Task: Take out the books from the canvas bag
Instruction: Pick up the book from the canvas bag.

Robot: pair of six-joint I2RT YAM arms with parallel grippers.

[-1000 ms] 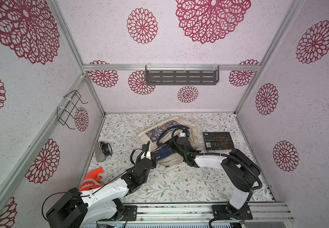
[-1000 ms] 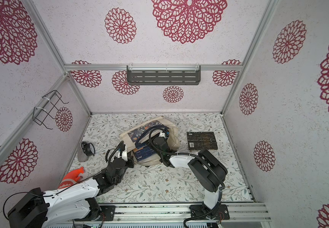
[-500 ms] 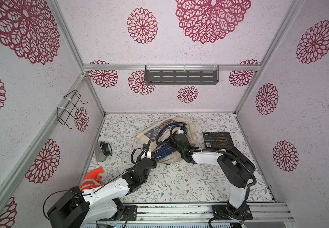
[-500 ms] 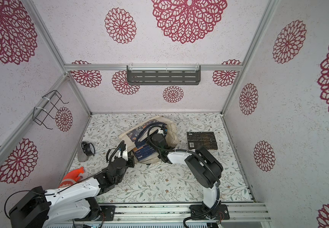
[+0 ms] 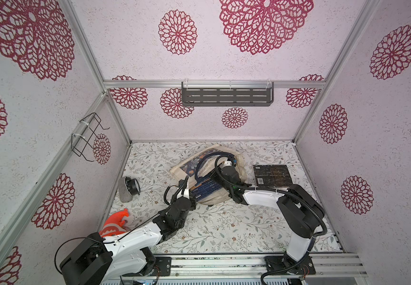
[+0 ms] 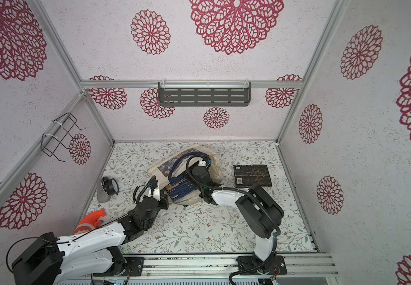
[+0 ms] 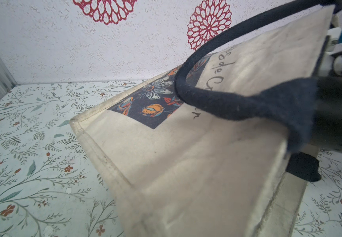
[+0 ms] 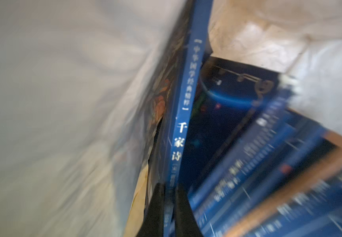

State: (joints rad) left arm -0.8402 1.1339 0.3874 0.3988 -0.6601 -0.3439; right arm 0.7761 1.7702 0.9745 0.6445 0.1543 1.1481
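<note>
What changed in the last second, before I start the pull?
The right gripper closed on a blue book inside the canvas bag, its arm barely shifting. Unchanged: the left gripper stays shut on the bag's rim, and the black book has not moved.

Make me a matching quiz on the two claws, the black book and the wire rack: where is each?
1 left gripper
2 right gripper
3 black book
4 wire rack

A hangs on a wall
B lies flat on the table beside the canvas bag
C shut on a blue book inside the bag
D shut on the bag's navy strap

Pairs: 1-D, 2-C, 3-B, 4-A
</note>
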